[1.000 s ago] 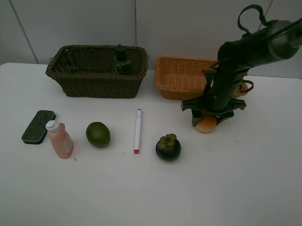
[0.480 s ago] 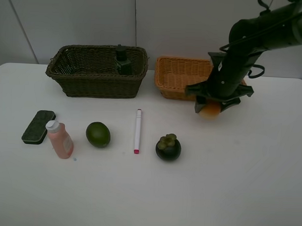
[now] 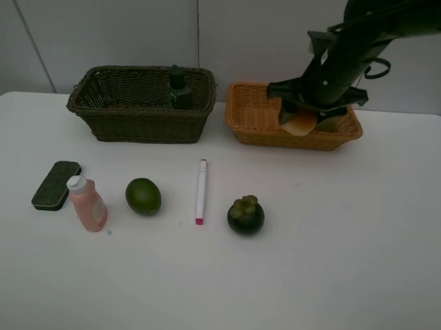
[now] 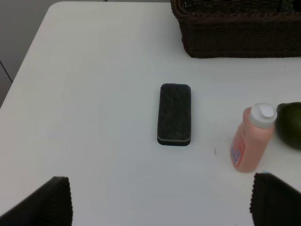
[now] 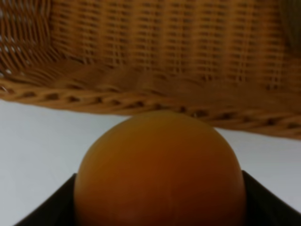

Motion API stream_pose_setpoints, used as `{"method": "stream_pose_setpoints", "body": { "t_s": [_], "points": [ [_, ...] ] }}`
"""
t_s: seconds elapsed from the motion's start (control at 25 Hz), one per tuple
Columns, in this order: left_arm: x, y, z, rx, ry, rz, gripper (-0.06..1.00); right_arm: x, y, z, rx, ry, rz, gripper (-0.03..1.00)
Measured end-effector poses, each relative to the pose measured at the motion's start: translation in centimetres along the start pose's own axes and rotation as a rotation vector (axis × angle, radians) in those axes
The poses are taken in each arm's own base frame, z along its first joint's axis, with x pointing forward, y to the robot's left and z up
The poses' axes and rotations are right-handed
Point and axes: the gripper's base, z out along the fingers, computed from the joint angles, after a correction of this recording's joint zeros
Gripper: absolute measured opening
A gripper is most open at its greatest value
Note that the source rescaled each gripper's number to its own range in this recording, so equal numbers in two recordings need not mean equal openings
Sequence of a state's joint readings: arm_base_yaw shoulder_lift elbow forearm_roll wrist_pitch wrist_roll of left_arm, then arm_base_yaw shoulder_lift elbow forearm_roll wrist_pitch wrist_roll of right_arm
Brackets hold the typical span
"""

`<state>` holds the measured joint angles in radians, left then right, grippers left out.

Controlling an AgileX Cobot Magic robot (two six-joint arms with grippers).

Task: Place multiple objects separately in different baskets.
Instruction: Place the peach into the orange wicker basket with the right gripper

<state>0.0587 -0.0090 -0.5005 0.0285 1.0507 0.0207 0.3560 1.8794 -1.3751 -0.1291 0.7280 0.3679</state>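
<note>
- The right gripper (image 3: pixel 303 119) has risen from the white table (image 3: pixel 333 248) in the past second and now holds the smooth, round orange-red peach (image 3: pixel 300 125) aloft, jaws closed on the fruit's sides.
- From above, the peach overlaps the shallow, light orange-tan woven wicker basket (image 3: pixel 258 130). The wrist camera shows the peach (image 5: pixel 160 169) just short of that basket's braided near rim (image 5: pixel 141 101).
- Nothing else has shifted.
- The left gripper (image 4: pixel 162 202) hangs with its ribbed black jaws spread wide and holds nothing.
- The deeper, dark brown-green wicker basket (image 3: pixel 135 122), far left, contains the dark green pump bottle (image 3: pixel 180 90).
- On the near table, from left to right, are:
  - the flat, dark green eraser block (image 3: pixel 56 184)
  - the upright pink white-capped bottle (image 3: pixel 88 204)
  - the glossy round green fruit (image 3: pixel 143 196)
  - the slim white pink-tipped marker (image 3: pixel 201 191)
  - the dark mangosteen (image 3: pixel 245 215) with its leafy crown
</note>
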Motion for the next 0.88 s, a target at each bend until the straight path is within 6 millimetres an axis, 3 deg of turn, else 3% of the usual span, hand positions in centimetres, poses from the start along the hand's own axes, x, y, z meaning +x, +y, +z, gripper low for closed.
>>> {"method": "stream_pose_setpoints", "body": {
  "t_s": [0.24, 0.4, 0.64, 0.88],
  "points": [
    [0.0, 0.0, 0.0, 0.0, 0.0, 0.0, 1.0, -2.0, 0.5, -1.1, -0.038, -0.12, 0.002, 0.66],
    [0.0, 0.0, 0.0, 0.0, 0.0, 0.0, 1.0, -2.9, -0.3, -1.2, -0.046, -0.178, 0.025, 0.66],
    [0.0, 0.0, 0.0, 0.0, 0.0, 0.0, 1.0, -3.5, -3.0, 0.9, -0.014, -0.177, 0.081, 0.66],
    [0.0, 0.0, 0.0, 0.0, 0.0, 0.0, 1.0, -3.7, -3.2, 3.0, -0.017, -0.19, 0.082, 0.66]
  ]
}}
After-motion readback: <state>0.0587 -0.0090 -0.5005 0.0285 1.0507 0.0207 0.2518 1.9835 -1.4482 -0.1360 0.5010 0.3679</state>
